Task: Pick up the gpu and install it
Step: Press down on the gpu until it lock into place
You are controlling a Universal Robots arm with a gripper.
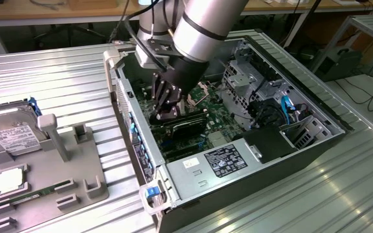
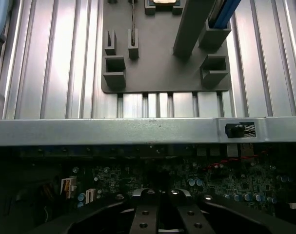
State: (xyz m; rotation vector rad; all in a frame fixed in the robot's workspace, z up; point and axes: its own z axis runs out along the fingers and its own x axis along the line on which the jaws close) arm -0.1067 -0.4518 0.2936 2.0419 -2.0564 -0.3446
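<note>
A ribbed metal desk (image 1: 57, 77) is seen across the exterior view. An open computer case (image 1: 316, 145) is placed at the centre and right. At lower left, a grey holder tray (image 1: 76, 179) is set, on which a hard drive (image 1: 8, 133), a processor (image 1: 9, 180) and a memory stick (image 1: 27, 196) are carried.

Place: we see a lab workshop.
Bench: ribbed aluminium table (image 1: 57, 77), lower left.
Background: desks (image 1: 31, 12) and cables (image 1: 361, 94), top and right.
</note>
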